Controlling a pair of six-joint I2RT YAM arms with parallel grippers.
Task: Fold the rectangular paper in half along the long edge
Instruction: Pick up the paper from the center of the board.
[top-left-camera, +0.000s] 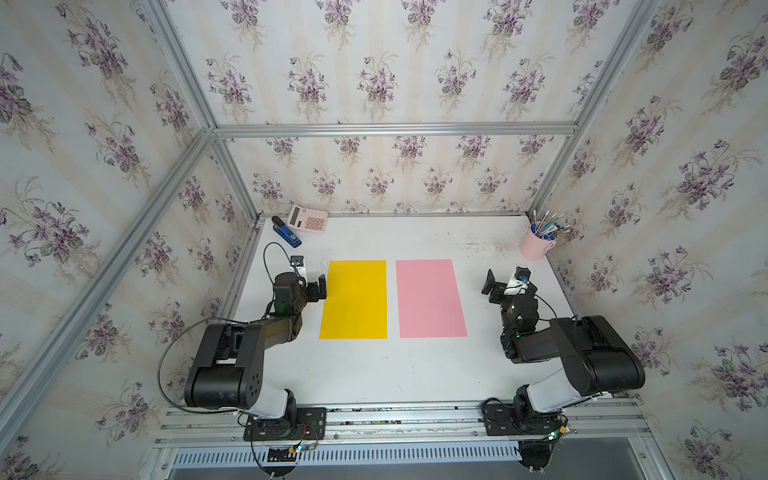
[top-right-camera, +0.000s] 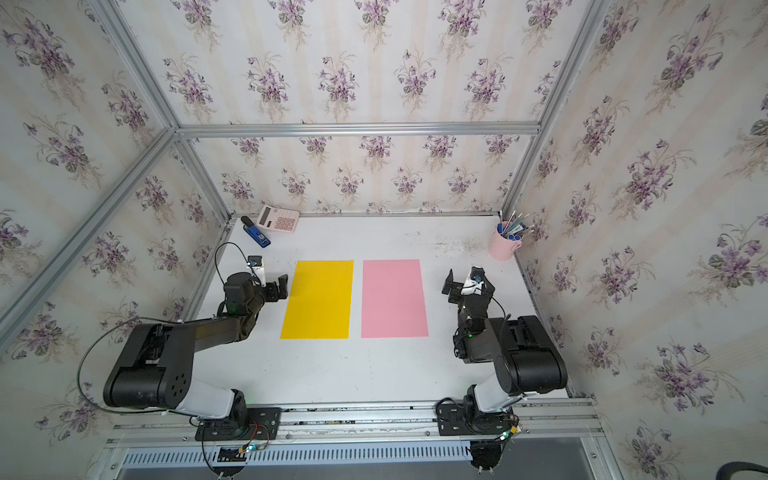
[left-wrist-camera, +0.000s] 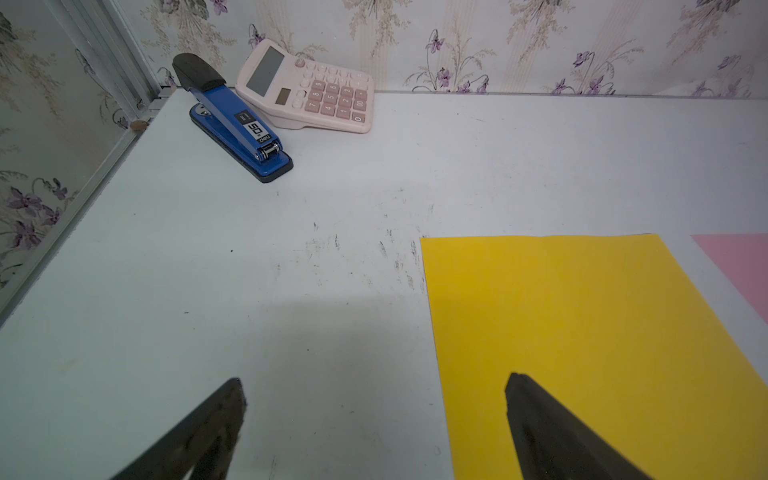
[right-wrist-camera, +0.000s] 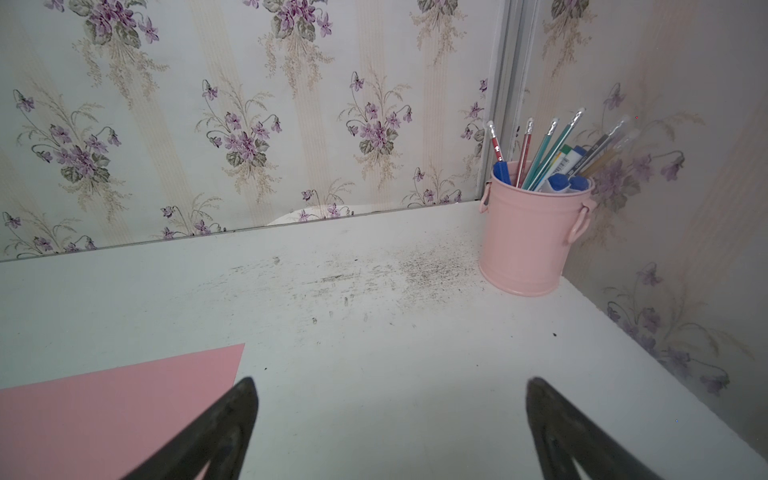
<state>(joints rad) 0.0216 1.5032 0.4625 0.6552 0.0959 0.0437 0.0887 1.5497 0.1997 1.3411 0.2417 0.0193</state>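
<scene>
Two rectangular papers lie flat side by side on the white table, long edges running front to back: a yellow paper on the left and a pink paper on the right. My left gripper hovers open at the yellow sheet's left long edge, one finger over the sheet and one over bare table. To the right of the pink sheet, my right gripper is open over bare table, clear of the paper. Neither holds anything.
A pink calculator and a blue stapler sit at the back left corner. A pink bucket of pens stands at the back right corner. Flowered walls with metal rails close in the table on three sides.
</scene>
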